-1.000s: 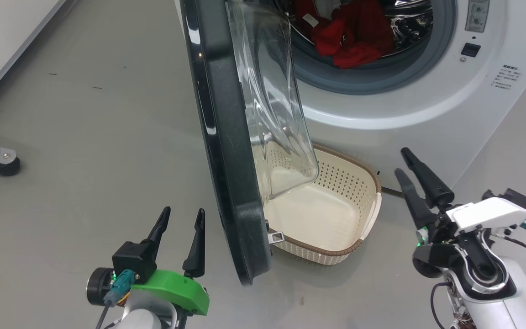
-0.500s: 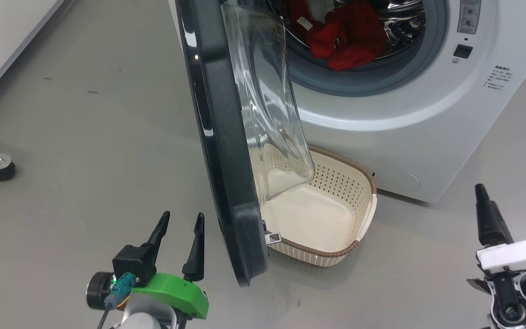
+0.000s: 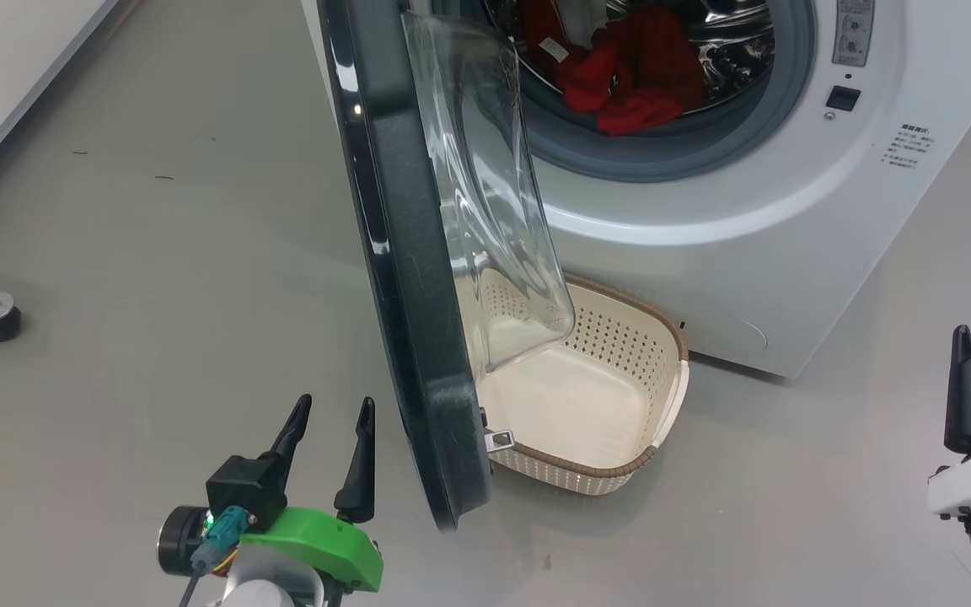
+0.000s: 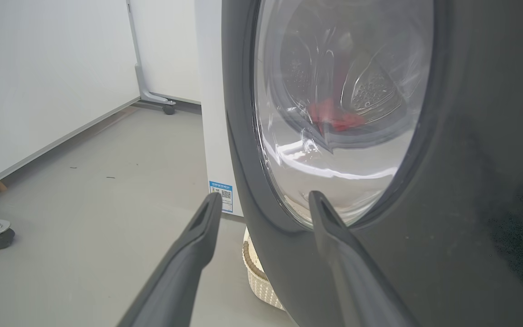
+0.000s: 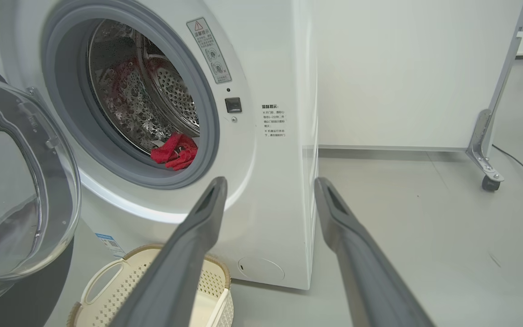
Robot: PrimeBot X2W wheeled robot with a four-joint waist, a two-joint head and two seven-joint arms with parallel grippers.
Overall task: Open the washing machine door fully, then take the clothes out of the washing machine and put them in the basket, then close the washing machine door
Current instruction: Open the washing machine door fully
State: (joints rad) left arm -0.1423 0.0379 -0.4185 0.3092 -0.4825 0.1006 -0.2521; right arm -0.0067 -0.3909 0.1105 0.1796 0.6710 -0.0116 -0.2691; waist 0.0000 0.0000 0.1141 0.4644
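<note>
Left tool (image 4: 264,195) view adds blue label (image 4: 221,196).

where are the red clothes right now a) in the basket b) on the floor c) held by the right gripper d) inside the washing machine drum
D: the red clothes lie in the steel drum of the washing machine, behind its open door, while the basket on the floor below shows a bare bottom.
</note>
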